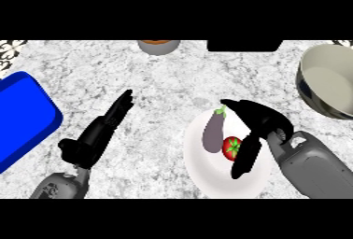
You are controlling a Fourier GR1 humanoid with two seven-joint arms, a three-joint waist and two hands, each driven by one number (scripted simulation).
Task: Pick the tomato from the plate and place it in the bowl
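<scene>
A red tomato (231, 147) with a green stem lies on the white plate (221, 179), just right of a purple eggplant (214, 134). My right hand (260, 122) hovers over the plate's right side, fingers bent down, with the thumb and fingers either side of the tomato and partly covering it. The hand does not hold it. The large grey bowl (329, 79) sits at the right edge, far right of the plate. My left hand (100, 133) rests open on the counter to the left, fingers straight and pointing away.
A blue tray (21, 116) lies at the left edge. A small grey cup (158, 45) and a black object (244, 45) stand along the far edge. The counter is white speckled marble.
</scene>
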